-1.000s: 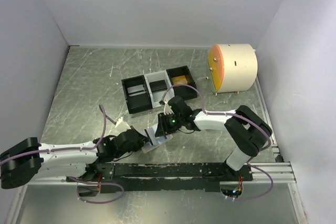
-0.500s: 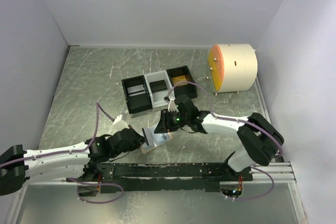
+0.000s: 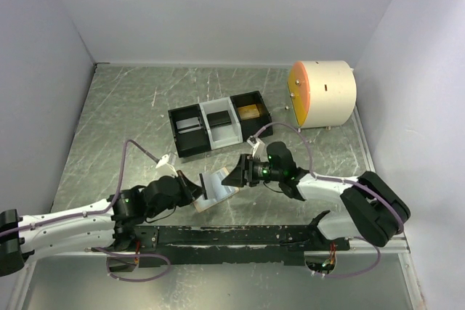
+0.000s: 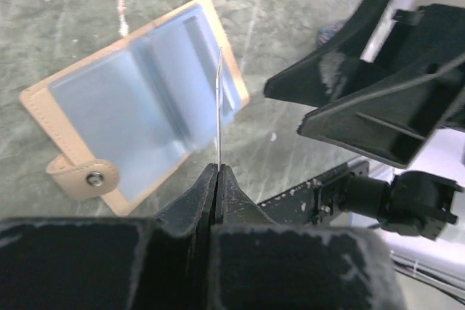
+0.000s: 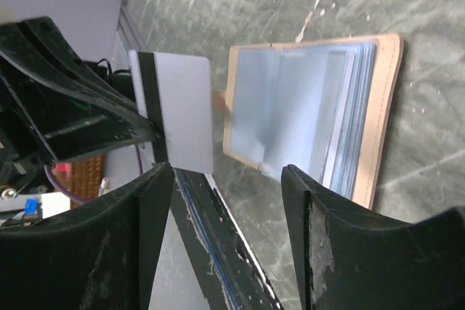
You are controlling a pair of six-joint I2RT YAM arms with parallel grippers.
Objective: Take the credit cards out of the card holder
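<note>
From above, the card holder (image 3: 220,185) lies open on the surface (image 3: 123,121) with its pale blue faces up, between the two claws. The left claw (image 3: 195,188) is at its left edge and the right claw (image 3: 234,175) at its far right corner. The three-compartment tray (image 3: 190,144) sits just beyond.

In the left wrist view, the left claw is pressed together on one end of a silver-grey card (image 4: 219,107). The card is seen edge-on as a thin line.

In the right wrist view, the same card shows its pale face with a dark stripe, clear of the holder and out of its slot. The right claw's fingers (image 5: 123,245) stand spread with nothing between them.

The card looks light, stiff, thin and slick, so a pinch across its flat faces near an edge suits it. The holder seems soft and light and would likely slide or lift, so it is best pinned by its tan border.
</note>
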